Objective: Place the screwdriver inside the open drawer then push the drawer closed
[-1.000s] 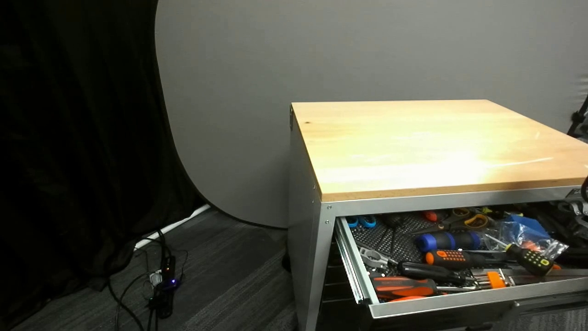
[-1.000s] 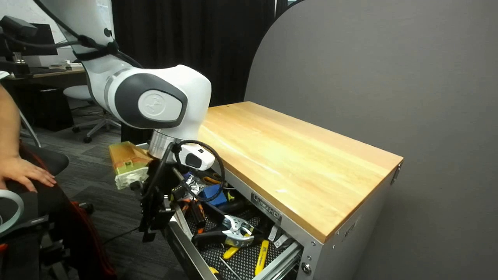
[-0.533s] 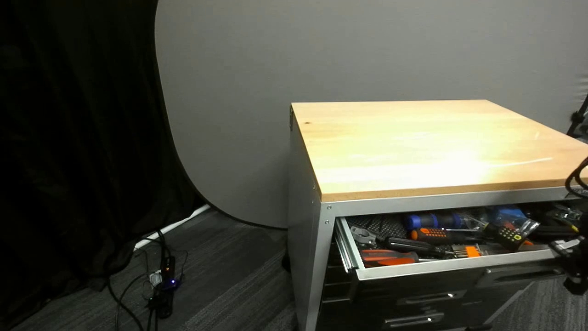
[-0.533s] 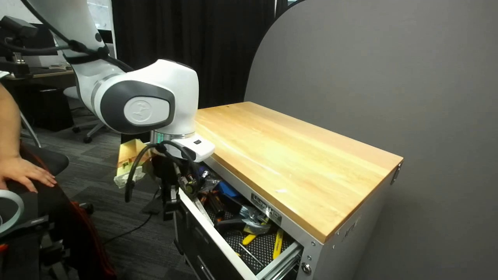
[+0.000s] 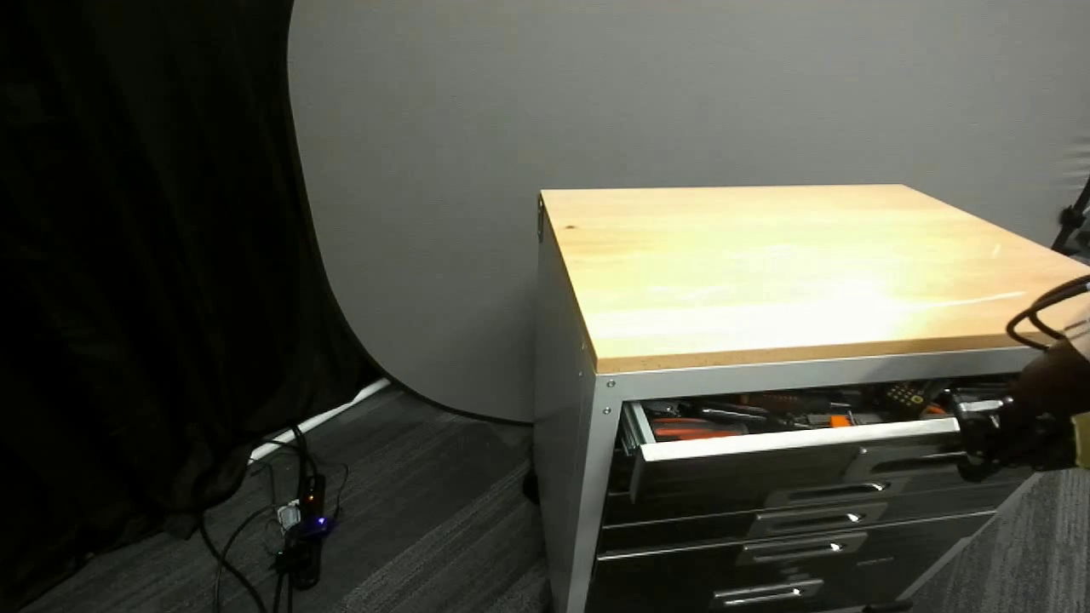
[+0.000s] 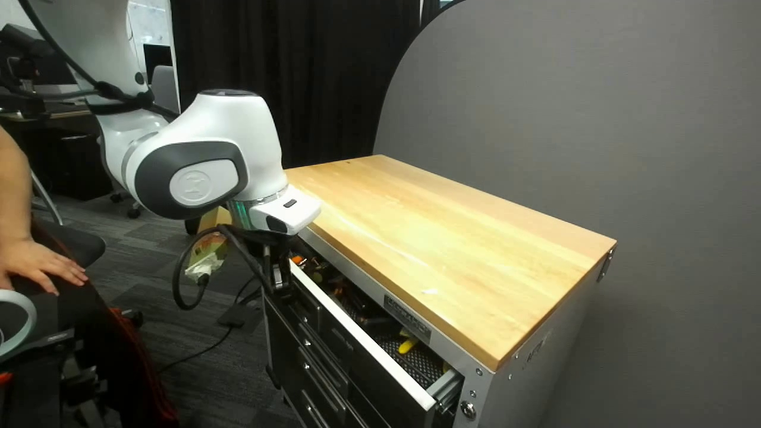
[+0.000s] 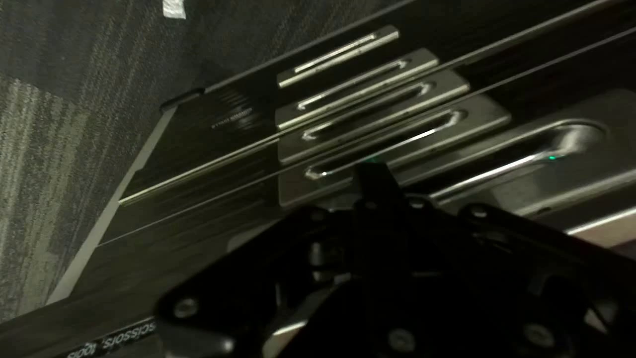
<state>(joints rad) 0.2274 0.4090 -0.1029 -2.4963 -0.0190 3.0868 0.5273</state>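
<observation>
Gripper (image 7: 373, 171) is appearing clenched, with nothing visible between its tips; it is probably bearing against the drawer (image 5: 766, 441), though the contact itself is not showing clearly. That drawer is standing partly open, leaving closure outstanding. Inside, the screwdriver (image 5: 906, 396) is lying; placing is counting as done.

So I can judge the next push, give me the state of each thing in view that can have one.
Drawer: partly open.
Screwdriver: lying inside the drawer, partly hidden.
Gripper: jaws shut, at the drawer's front; contact unclear.
Lower drawers: shut.
Purple indicator light: lit.
Person's hand: resting palm down.
</observation>
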